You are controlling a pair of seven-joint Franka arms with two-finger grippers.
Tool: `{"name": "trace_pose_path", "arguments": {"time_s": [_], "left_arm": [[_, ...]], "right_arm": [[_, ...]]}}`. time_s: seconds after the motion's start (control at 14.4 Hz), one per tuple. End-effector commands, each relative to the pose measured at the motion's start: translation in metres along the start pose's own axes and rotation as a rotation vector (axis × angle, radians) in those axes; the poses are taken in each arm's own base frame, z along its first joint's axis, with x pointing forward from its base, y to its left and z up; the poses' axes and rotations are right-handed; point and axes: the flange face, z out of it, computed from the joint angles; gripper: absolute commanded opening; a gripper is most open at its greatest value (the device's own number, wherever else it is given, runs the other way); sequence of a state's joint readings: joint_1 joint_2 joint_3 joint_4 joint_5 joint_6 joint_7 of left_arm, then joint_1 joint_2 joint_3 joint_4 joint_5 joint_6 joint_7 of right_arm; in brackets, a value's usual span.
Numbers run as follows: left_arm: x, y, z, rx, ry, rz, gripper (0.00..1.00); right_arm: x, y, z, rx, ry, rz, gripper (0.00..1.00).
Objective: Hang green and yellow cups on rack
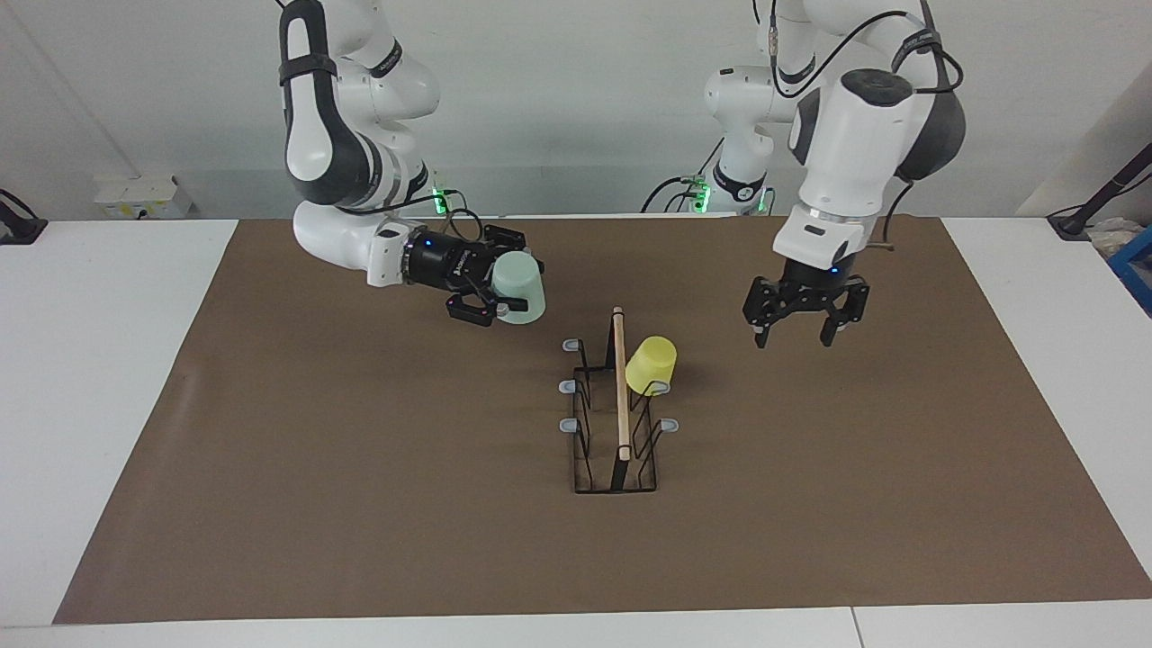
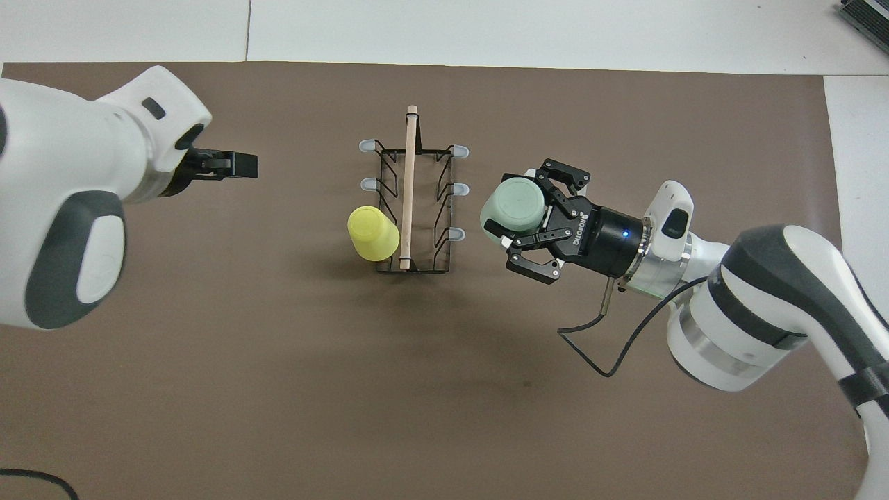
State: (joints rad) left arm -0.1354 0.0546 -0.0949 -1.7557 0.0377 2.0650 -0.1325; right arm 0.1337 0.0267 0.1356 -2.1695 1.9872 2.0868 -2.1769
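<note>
Place: a robotics lab, set up as a test station rather than a home or kitchen.
Arms: two white and grey Franka arms [image 1: 351, 171] [image 1: 846, 144] mounted at one long edge of the counter, cables running along them.
Work surface: a white counter [image 1: 99, 378] covered over most of its top by a plain brown mat [image 1: 360, 468], kept bare like a trial area.
Backdrop: a blank pale wall [image 1: 558, 99] with no furniture or decoration.
Equipment: green indicator lights [image 1: 439, 200] glow at the arm bases; a black stand foot [image 1: 1080, 220] and a white socket box [image 1: 135, 193] sit at the counter's edges.
</note>
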Motion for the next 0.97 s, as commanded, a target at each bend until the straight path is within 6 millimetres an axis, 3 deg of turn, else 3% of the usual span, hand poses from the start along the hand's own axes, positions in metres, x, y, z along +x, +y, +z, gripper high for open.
{"name": "trace_pose_path", "arguments": {"time_s": [0.0, 0.35, 0.55, 0.9], "left_arm": [[-0.012, -0.034, -0.029, -0.002, -0.052, 0.073, 1.00], [-0.014, -0.088, -0.070, 0.003, -0.169, 0.132, 1.00], [-0.018, -0.107, -0.079, -0.052, -0.191, 0.101, 1.00], [-0.027, -0.114, -0.085, -0.050, -0.214, 0.087, 1.00]], "right_arm": [[-0.012, 0.015, 0.019, -0.039, 0.036, -0.023, 0.00], [-0.040, 0.000, 0.046, -0.099, 0.037, -0.018, 0.00], [-0.079, 0.003, 0.052, -0.086, 0.057, -0.051, 0.00], [-0.115, -0.012, 0.043, -0.084, 0.048, 0.005, 0.00]]}}
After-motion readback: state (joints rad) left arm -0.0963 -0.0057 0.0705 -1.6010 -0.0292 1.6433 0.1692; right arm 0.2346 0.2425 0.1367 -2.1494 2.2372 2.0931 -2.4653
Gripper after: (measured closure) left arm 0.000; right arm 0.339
